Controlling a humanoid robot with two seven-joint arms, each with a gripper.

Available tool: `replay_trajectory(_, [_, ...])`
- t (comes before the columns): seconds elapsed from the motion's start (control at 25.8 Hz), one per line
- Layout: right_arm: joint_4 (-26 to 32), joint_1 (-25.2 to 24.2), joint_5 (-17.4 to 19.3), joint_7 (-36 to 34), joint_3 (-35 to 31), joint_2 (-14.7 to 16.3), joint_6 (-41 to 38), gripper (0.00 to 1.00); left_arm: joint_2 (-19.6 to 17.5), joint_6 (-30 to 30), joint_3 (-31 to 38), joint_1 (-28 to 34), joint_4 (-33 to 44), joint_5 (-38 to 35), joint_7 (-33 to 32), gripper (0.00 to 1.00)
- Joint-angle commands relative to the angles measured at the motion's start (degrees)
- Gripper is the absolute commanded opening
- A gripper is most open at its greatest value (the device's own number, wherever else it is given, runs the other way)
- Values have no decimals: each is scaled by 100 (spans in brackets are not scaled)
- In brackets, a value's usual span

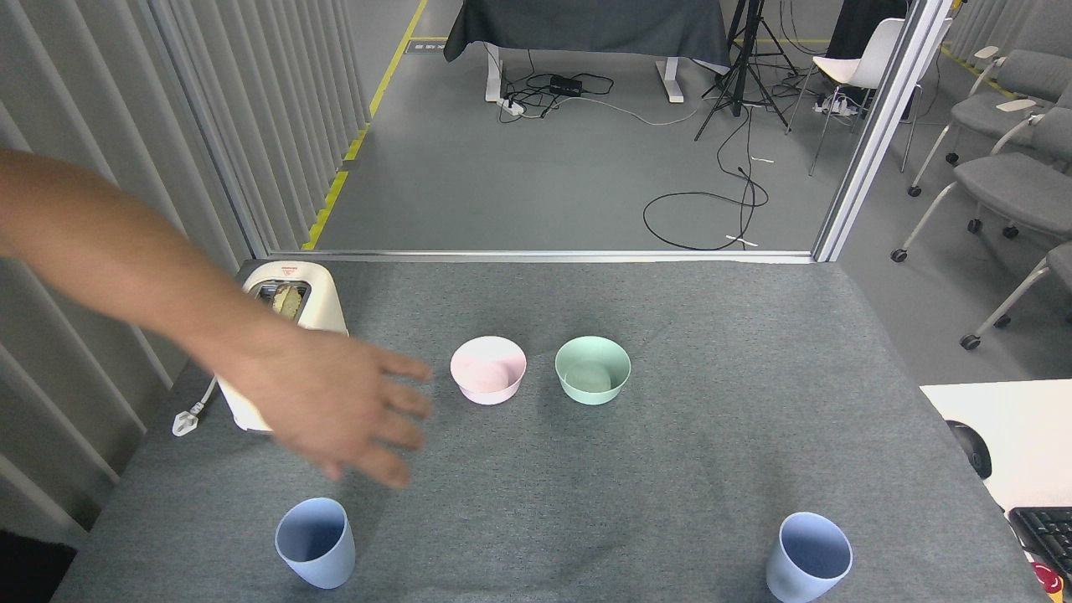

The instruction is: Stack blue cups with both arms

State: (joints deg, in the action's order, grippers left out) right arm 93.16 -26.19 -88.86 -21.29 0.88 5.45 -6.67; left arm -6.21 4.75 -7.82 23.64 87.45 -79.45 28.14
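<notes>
1. Head view: two blue cups stand upright and well apart on the grey desk (670, 469), the left blue cup (315, 543) near the front left edge and the right blue cup (809, 558) near the front right edge.
2. Behind them, near the desk's middle, a pink bowl (488, 369) and a mint-green bowl (592, 369) sit just beside each other, not touching.
3. A person's hand (343, 410) reaches in from the left, open and blurred, above the desk between a white toaster (314, 306) and the left blue cup, touching neither cup.
4. Neither the left gripper nor the right gripper is in this view, so whether their fingers are apart or together is not shown.
5. Progress, as I judge it: stacking is not started; both cups remain to be grasped, brought together and nested.
</notes>
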Motion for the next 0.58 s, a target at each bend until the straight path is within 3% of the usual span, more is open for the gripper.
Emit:
replay_trajectory(0.0, [0, 0, 0, 2, 0, 0, -1, 100, 5, 9, 0, -18, -17, -9, -1, 100])
replay_trajectory(0.31, [0, 0, 0, 2, 9, 0, -10, 100, 32, 26, 0, -229, -202, 53, -10, 100])
replay_trajectory(0.54, [-18, 0, 0, 2, 9, 0, -10, 100, -3, -27, 0, -317, -360, 861, -19, 100])
